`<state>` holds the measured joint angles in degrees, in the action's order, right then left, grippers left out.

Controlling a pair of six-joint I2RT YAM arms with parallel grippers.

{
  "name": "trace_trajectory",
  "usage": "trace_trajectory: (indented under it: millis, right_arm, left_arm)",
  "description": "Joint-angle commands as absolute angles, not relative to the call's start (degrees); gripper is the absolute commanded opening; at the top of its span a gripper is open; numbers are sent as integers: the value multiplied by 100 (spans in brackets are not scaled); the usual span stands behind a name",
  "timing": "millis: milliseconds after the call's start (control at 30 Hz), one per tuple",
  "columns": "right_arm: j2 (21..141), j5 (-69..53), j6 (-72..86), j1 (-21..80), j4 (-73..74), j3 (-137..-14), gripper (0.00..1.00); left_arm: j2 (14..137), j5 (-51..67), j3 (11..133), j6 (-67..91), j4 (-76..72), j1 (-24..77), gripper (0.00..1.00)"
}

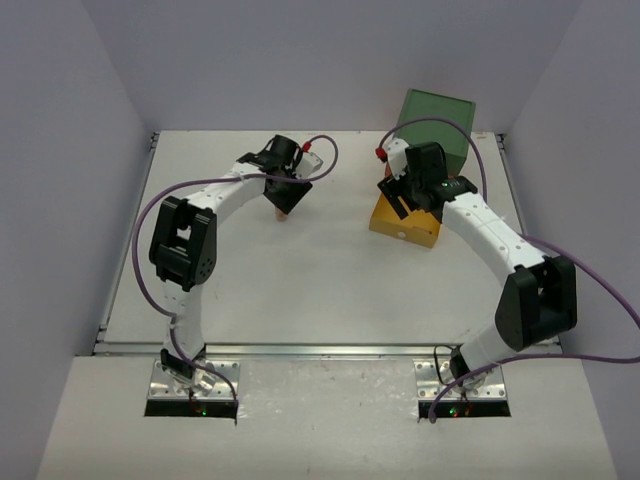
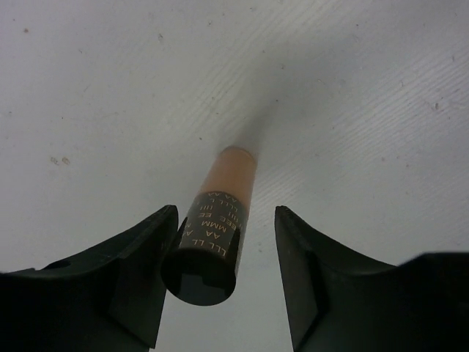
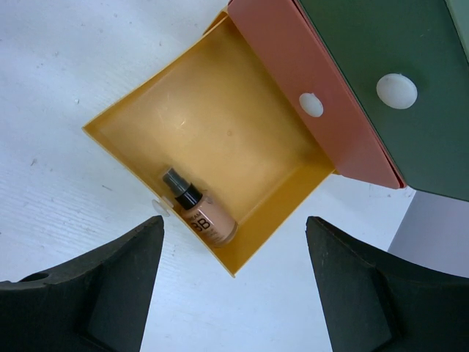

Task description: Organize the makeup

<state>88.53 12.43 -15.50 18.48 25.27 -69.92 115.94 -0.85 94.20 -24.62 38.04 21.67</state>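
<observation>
Jaws of the left gripper [image 2: 227, 215] stand apart around a black-capped tan-brown cylindrical tube [image 2: 229, 183]; the right gripper [image 3: 234, 224], spread wide, points down over an open yellow plastic drawer [image 3: 220, 125].

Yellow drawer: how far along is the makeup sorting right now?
Done: one foundation bottle lies in the open yellow drawer, under the open right gripper. In hand: the left gripper straddles an upright tan tube on the table, jaws open, not yet gripped. Left: grasp that tube and stow it. No other loose makeup shows.
</observation>
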Motion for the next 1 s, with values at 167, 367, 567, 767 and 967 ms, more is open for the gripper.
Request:
trace_trajectory:
  millis: [167,367,567,767,967]
  right_arm:
    - [8557,1118,-1371,1846,2209,-6899,78]
    - [8249,-18,-1454,1846,1910,-6656,76]
    - [6862,-2618,-1207,1854,-622,-4981,99]
    - [6943,-2954,-1308,2211,-617,-5392,99]
    - [7455,-2657,-1794,2861,-344,-6042,99]
  left_arm:
    - [11631,-164,9760,-2185,3993,2162,19]
    - [11571,46,10052,-2024,4157,2156,0]
    - [10872,2331,10782,-1442,4321,1874,0]
    - [10021,3868,10644,-1313,3875,1857,0]
    - [9600,4443,10403,-1156,3727,1910,0]
